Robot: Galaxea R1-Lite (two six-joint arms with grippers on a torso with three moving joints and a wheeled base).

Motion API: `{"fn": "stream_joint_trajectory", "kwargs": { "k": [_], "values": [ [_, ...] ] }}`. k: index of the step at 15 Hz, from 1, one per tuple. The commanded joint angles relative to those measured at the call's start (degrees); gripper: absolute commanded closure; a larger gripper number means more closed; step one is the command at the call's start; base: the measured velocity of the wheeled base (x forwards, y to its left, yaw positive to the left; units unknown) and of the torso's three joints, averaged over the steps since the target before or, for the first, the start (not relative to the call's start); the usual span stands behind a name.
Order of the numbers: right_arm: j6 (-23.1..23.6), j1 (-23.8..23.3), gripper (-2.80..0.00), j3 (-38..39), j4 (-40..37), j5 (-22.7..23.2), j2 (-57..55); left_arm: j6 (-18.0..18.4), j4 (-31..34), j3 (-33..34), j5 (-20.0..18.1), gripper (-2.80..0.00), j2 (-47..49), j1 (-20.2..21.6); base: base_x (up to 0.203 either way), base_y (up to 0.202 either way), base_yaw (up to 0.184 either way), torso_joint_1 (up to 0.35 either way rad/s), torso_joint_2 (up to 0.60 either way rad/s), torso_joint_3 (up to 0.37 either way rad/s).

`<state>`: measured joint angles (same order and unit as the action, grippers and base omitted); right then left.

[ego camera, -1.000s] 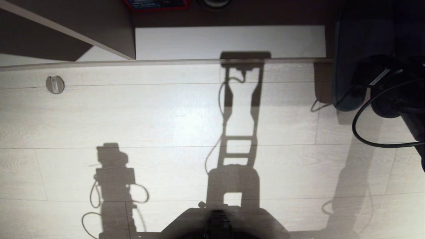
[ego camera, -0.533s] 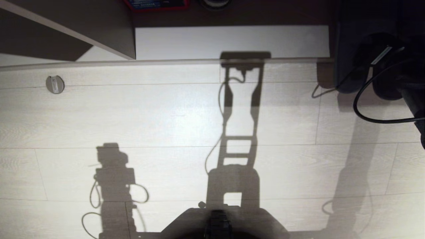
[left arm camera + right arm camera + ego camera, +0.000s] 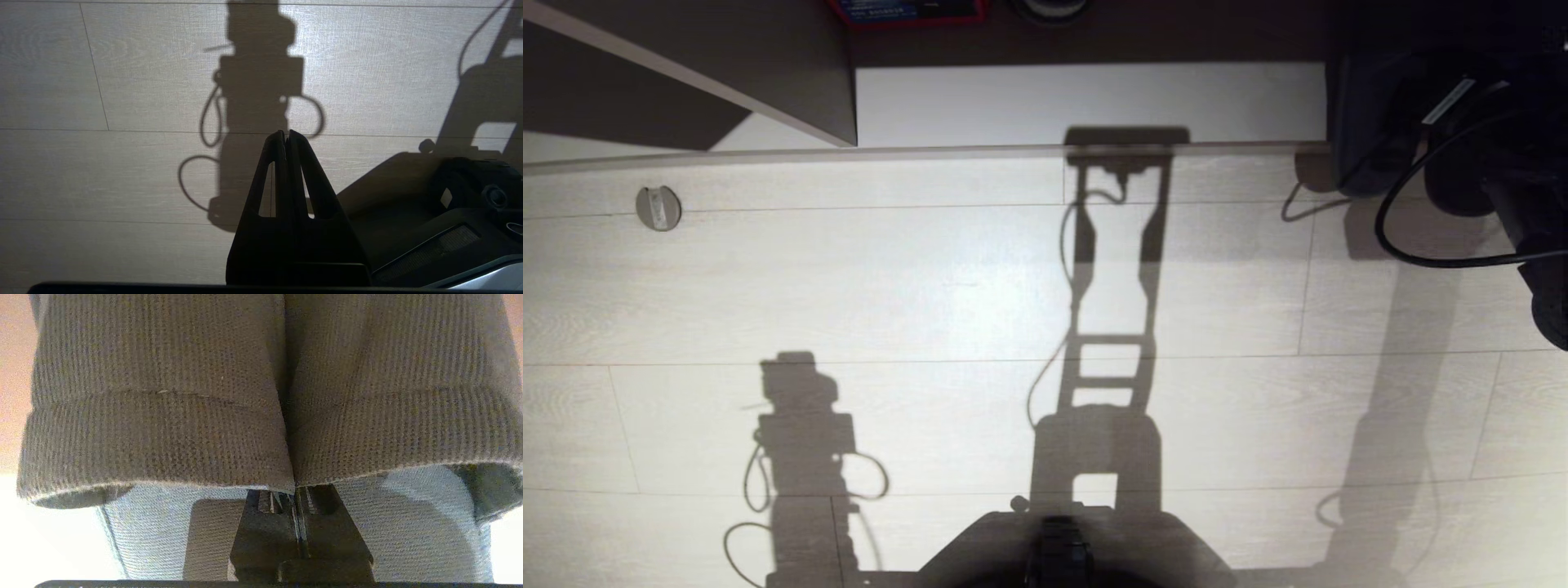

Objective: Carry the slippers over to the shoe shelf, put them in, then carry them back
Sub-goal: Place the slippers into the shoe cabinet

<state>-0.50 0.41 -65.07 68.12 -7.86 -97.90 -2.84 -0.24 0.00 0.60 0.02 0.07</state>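
A robot's right gripper [image 3: 295, 498] clamps both slippers [image 3: 163, 428] together by their adjoining inner edges, the fingers pressed tight on the fabric where the two collars meet, so that a single arm can carry the pair at once. In the right wrist view the grey knit uppers hang side by side, touching along the middle seam, with the paler lining showing beneath the cuffs.

From the head view the pair appears as a dark mass [image 3: 1364, 122] at the far right, at the front lip of the shoe shelf [image 3: 1094, 102], whose pale bottom plank runs across the top of the frame beyond a raised edge. A slanted divider panel [image 3: 727, 73] stands at the left end of the shelf, well apart from the load. The slippers look to be at the right-hand end of the opening; whether they rest on the plank or hang above it cannot be told (the arm and its black cable [image 3: 1421, 245] block the view).

The left gripper [image 3: 284, 136] hangs idle over the wood-look floor [image 3: 849, 286], fingers together and holding nothing, since the job needs only one arm.

By this reading the placing step is under way, with the release not yet made and the return trip to follow.
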Motion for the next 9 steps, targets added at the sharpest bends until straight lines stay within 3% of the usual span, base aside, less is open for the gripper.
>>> {"fn": "stream_joint_trajectory", "kwargs": {
  "k": [1, 9],
  "values": [
    [-0.03, 0.20, 0.00, -2.63, -0.71, -0.50, -1.39, -0.06, -0.02, 0.00, 0.02, 0.00, -0.02, 0.01, 0.000, 0.000, 0.000, 0.000, 0.00, 0.000],
    [-0.11, 0.20, 0.00, -6.03, -2.03, -2.42, -3.96, -0.06, -0.02, 0.00, 0.02, 0.00, -0.02, 0.01, 0.000, 0.000, 0.000, 0.000, 0.00, 0.000]
  ]
}}
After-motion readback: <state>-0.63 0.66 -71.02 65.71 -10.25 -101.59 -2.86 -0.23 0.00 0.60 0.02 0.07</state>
